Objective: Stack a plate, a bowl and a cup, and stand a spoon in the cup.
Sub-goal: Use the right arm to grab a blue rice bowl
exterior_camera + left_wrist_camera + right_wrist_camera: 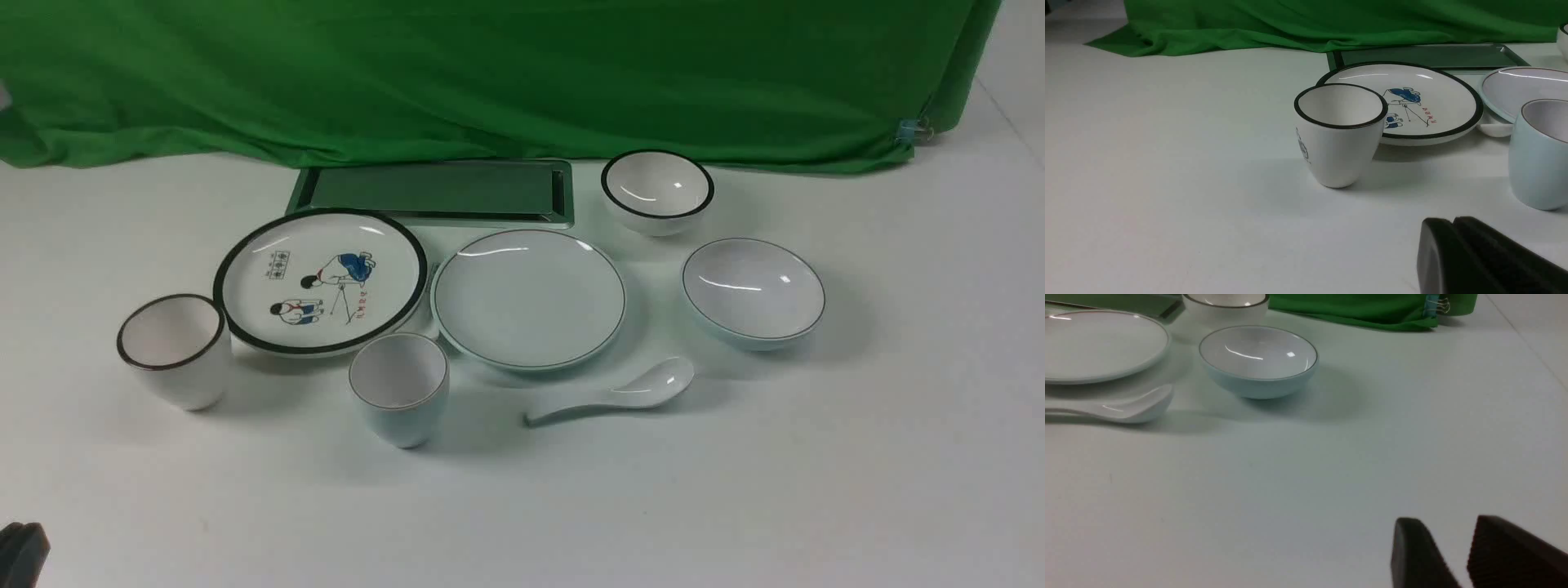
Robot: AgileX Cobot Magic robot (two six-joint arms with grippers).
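Note:
The pale blue-green plate (529, 298) lies flat at the table's middle. To its right sits the shallow pale blue bowl (753, 292), upright and empty. The pale blue cup (399, 388) stands in front of the plate's left edge. The white spoon (616, 394) lies on the table in front of the plate, scoop to the right. My left gripper (1452, 221) is shut with nothing in it, low at the near left, short of the cup (1539, 153). My right gripper (1447, 522) is open and empty, well short of the bowl (1258, 361) and spoon (1122, 408).
A white plate with cartoon figures (321, 280) lies left of the blue plate. A white dark-rimmed cup (175, 349) stands at the left, a white black-rimmed bowl (657, 192) at the back. A dark metal tray (433, 192) sits before the green cloth (490, 73).

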